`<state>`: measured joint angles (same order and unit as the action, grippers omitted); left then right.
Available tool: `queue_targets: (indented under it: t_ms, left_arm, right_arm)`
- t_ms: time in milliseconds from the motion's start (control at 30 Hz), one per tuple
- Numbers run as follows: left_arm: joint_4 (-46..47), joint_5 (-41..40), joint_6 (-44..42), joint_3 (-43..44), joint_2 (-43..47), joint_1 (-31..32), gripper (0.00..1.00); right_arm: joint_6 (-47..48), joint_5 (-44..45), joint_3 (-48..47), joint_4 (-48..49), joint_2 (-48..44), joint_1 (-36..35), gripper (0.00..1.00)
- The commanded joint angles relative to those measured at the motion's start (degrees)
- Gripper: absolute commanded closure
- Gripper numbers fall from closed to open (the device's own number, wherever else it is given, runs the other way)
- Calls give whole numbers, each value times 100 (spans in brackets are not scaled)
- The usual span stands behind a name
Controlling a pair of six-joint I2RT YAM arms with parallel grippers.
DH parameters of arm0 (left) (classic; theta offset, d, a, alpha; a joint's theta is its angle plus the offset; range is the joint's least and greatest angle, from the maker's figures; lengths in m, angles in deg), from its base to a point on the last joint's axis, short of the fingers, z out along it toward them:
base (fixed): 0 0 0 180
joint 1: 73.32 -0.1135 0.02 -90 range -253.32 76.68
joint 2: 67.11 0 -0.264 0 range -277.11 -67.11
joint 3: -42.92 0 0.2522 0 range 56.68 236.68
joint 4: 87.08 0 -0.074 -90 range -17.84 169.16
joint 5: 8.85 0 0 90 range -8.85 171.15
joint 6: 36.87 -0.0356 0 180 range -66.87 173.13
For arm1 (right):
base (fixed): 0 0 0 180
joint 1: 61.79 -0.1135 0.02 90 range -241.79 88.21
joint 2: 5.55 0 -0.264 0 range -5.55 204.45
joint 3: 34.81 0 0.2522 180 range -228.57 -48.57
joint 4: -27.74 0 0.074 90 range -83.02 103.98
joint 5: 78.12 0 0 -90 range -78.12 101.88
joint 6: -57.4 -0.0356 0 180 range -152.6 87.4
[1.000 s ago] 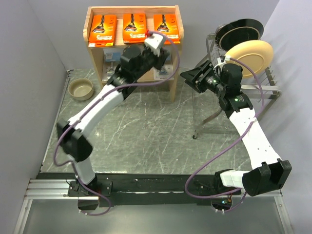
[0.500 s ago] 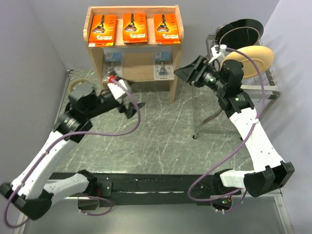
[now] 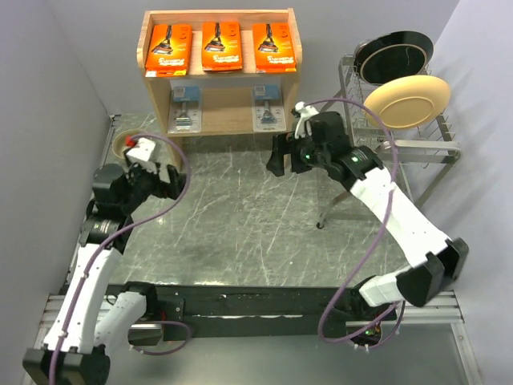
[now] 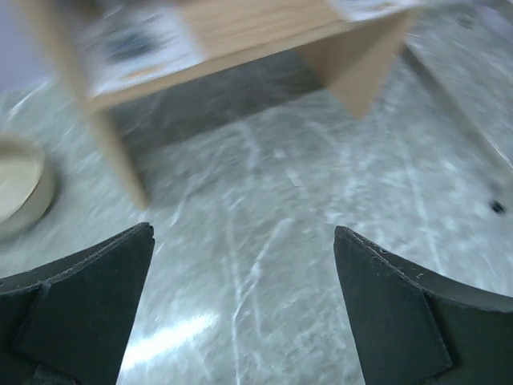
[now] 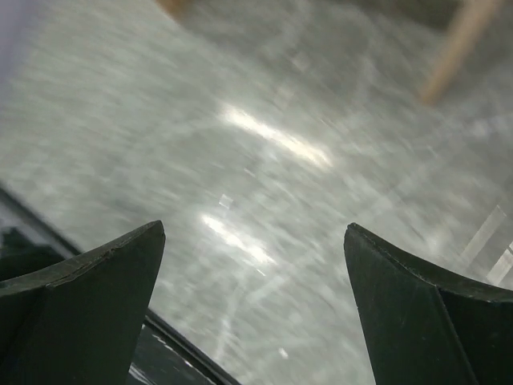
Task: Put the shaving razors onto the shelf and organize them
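The wooden shelf point(image 3: 216, 18) stands at the back of the table. Three orange shaving razors point(image 3: 221, 46) lie in a row on its top tray. Two clear blister packs point(image 3: 185, 108) point(image 3: 268, 108) rest on the lower board. My left gripper point(image 3: 173, 178) hovers over the table at front left of the shelf, open and empty. The left wrist view is blurred; between the open fingers point(image 4: 243, 233) only marble floor shows, with the shelf's leg point(image 4: 357, 68) beyond. My right gripper point(image 3: 277, 156) hangs by the shelf's right leg, open and empty point(image 5: 255, 228).
A beige bowl point(image 3: 127, 143) sits left of the shelf, partly behind my left wrist. A wire dish rack point(image 3: 401, 144) at right holds a black plate point(image 3: 394, 52) and a beige plate point(image 3: 406, 100); its leg point(image 3: 321, 224) reaches the table's middle right.
My left arm has pulled back from the shelf's lower board to the near left and opened. My right arm has swung left from the rack toward the shelf's right leg, jaws widening.
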<state>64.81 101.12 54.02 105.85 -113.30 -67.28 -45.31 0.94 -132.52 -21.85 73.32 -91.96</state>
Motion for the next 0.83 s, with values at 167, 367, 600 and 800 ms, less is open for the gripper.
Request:
queue_targets:
  t_ms: [167,367,600,800]
  left_arm:
    - [477,-1100,949,-794,400,-1605,1]
    - [188,-178,430,-760,629,-2019,0]
    - [-33,-125,474,-452,743,-2028,0]
    - [-42,385,597,-276,664,-2037,1]
  right_arm:
    - [348,1262,308,-768,165,-68,0]
    - [594,647,96,-479,-282,-120,0]
    - [252,602,300,33,-794,-428,0]
    - [251,496,572,59,-1137,-446,0]
